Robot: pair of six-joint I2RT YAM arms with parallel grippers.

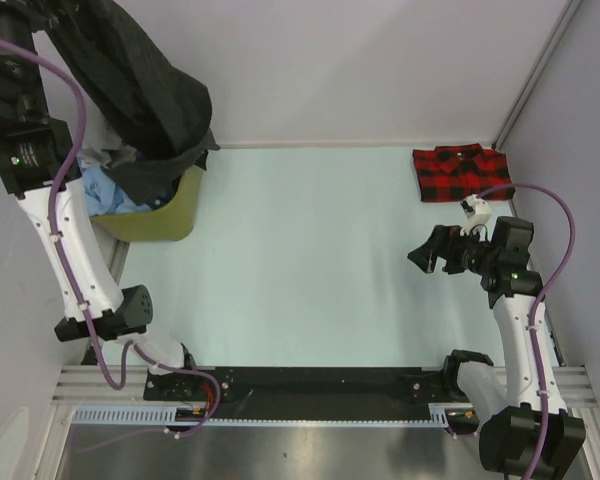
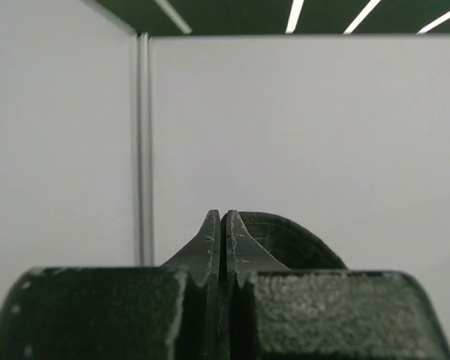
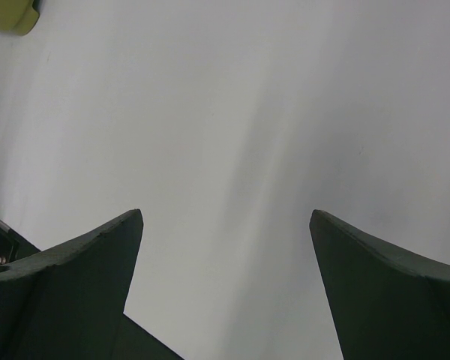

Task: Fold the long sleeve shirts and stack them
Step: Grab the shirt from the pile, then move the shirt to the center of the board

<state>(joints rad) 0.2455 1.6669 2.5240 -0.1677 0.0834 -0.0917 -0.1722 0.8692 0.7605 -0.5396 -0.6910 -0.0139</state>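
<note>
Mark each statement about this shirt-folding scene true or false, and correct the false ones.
1. The red-and-black plaid cloth shirt lies folded at the far right corner of the pale table. True.
2. The right end effector grips the plaid shirt. False: it is open and empty, over bare table.
3. The left end effector is shut on the dark charcoal pinstriped shirt. True.
4. The charcoal shirt lies flat on the table. False: it hangs from the raised left arm over the yellow-green bin.
5. The bin is empty. False: blue cloth shows inside.

Pale green table (image 1: 310,250), white walls (image 1: 380,70), ceiling strip lights (image 2: 294,15) overhead.
</note>
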